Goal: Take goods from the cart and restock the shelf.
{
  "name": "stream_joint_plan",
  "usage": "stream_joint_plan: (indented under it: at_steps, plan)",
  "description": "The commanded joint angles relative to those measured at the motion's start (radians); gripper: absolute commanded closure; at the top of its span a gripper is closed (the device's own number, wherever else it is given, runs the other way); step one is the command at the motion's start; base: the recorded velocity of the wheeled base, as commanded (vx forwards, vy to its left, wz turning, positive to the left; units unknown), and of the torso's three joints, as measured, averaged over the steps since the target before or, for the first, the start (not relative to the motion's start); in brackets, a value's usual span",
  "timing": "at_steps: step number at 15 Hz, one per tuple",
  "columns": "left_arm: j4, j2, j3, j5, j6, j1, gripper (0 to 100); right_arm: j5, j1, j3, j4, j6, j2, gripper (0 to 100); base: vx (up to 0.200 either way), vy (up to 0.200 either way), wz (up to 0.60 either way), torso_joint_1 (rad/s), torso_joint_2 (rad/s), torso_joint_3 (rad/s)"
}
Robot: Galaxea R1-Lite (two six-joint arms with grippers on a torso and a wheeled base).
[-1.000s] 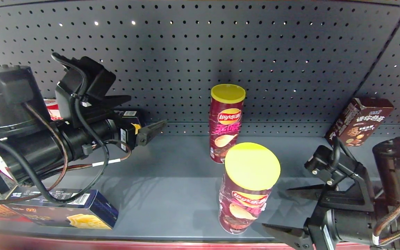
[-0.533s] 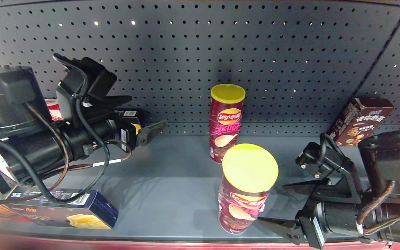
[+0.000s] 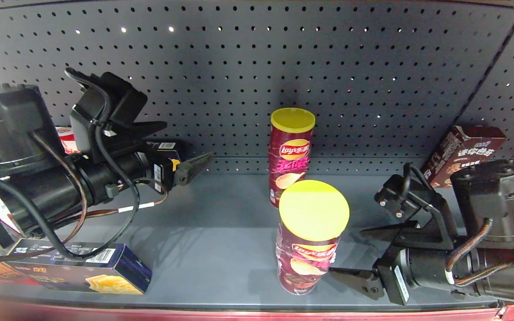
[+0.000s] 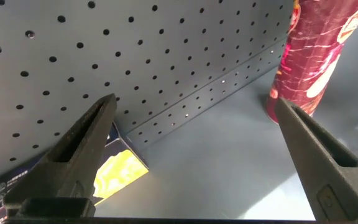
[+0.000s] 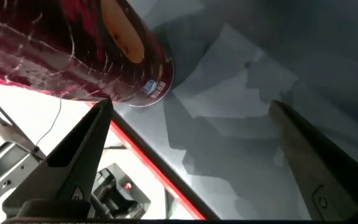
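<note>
Chip can [image 3: 310, 240] stands upright in the lower centre of the head view, near the front edge of the shelf [image 3: 212, 240] and directly in front of a second can [image 3: 291, 156] by the back wall. It is a tall, narrow maroon tube with a flat yellow lid, so I judge it easy to tip. The right gripper [image 3: 347, 252] sits at lower right, fingers spread wide and holding nothing, with the lower fingertip just beside the can's base. A sideways nudge from that finger could send the can over the edge or into the second can.

In the left wrist view, the left gripper [image 4: 194, 102] is likewise released and empty, its fingers well apart and facing the pegboard [image 4: 55, 56].

In the right wrist view, the can's base rests close to the shelf's red lip. It is outside the open fingers, not between them, which leaves little margin at the edge.
</note>
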Motion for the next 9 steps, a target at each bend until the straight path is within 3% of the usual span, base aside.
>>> stream_joint_plan:
  at_steps: [1,9]
  plan:
    - [-0.002,0.002,0.000,0.001,0.000,0.001,0,0.001,0.000,-0.016,-0.001,-0.002,0.016,0,0.000,0.000,0.00,0.000,0.00,0.000]
    - [-0.002,0.002,0.003,0.000,0.000,0.001,0,0.001,-0.012,-0.016,-0.001,-0.014,0.018,0,0.000,0.000,0.00,0.000,0.00,0.000]
